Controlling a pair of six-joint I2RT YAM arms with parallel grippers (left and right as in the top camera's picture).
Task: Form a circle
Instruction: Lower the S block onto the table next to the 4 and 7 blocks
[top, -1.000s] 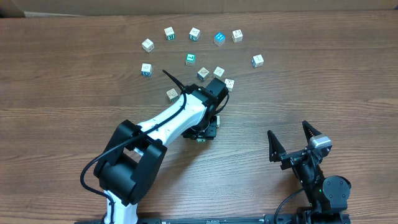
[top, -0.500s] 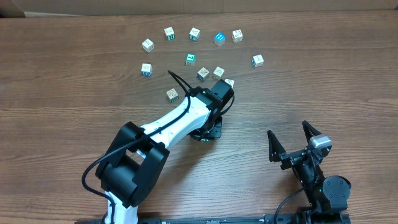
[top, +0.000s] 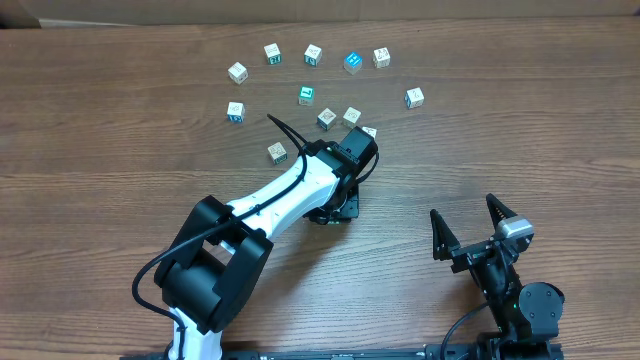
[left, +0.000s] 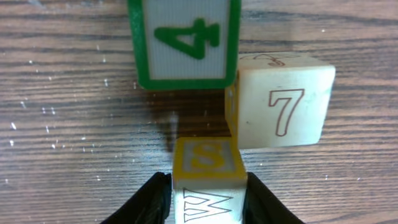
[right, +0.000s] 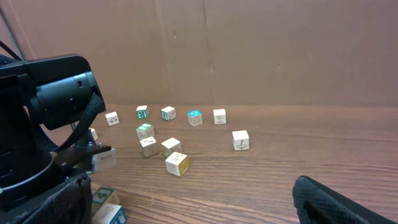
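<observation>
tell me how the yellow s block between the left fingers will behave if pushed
The S block looks a rigid, flat-faced cube, so it should slide, not roll. It seems small and light; the left gripper should shift it easily. Pushed ahead, it would likely nudge the neighbouring 7 block.

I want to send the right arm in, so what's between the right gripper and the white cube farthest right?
Nothing but bare table lies between the right gripper and that cube, as the overhead view shows.

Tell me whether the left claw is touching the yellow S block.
Touching. The left wrist view shows both fingers of the left claw pressed against the sides of the yellow S block, no gap.
</observation>
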